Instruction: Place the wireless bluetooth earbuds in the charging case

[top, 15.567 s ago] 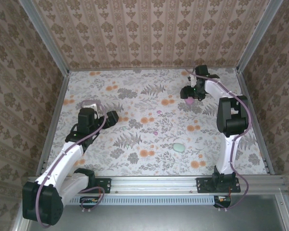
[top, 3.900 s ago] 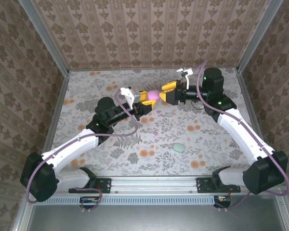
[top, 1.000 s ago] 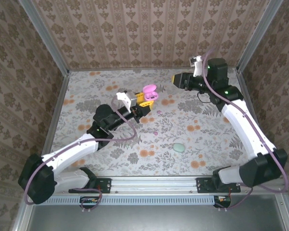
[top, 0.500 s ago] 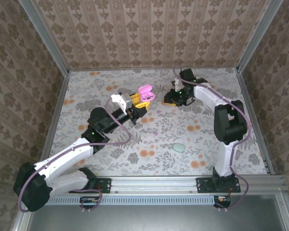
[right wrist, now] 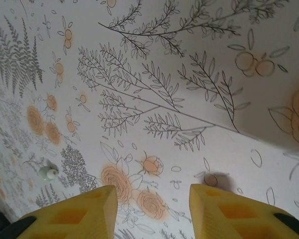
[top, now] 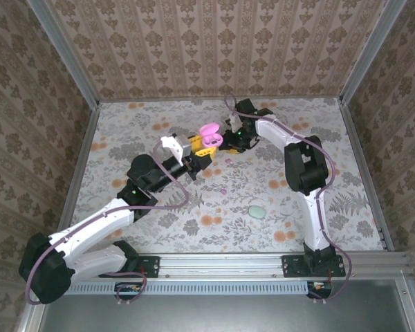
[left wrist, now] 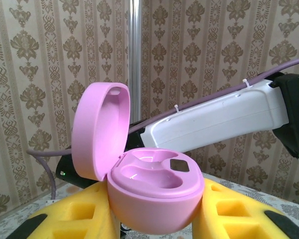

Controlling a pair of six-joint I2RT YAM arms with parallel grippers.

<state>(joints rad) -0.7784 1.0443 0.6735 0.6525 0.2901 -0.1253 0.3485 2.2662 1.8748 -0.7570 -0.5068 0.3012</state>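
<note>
A flowered desk [top: 124, 131] is closed in by wallpapered walls [top: 214, 48], with a metal rail [top: 263, 265] along its near edge. A closed mint-green case [top: 256, 211] lies on the near right part of the desk, well apart from both tools. The pale earbud [top: 229, 162] lies loose on the desk just nearer than the two tools. The pinkish-purple earbud [top: 223, 191] lies nearer still, between the pale one and the mint-green case. Neither bud is touched.

In the left wrist view the right arm [left wrist: 214, 119] and its purple cable [left wrist: 45, 152] cross right behind the held case.

The left tool [top: 200, 147] is clamped on the pink charging case [top: 209, 135], its yellow fingers [left wrist: 70, 219] pressing the rounded base from either side, and holds it above the middle of the desk. The lid [left wrist: 97, 132] is hinged up and back on the left, and the two moulded wells in the base hold nothing. A small dark square sits beside them.

The right tool [top: 232, 140] hangs well below the case, to its right. Its yellow fingers [right wrist: 74, 214] stand apart with only the desk print between them, holding nothing. In that wrist view the pale earbud lies off to the left, clear of the fingers.
</note>
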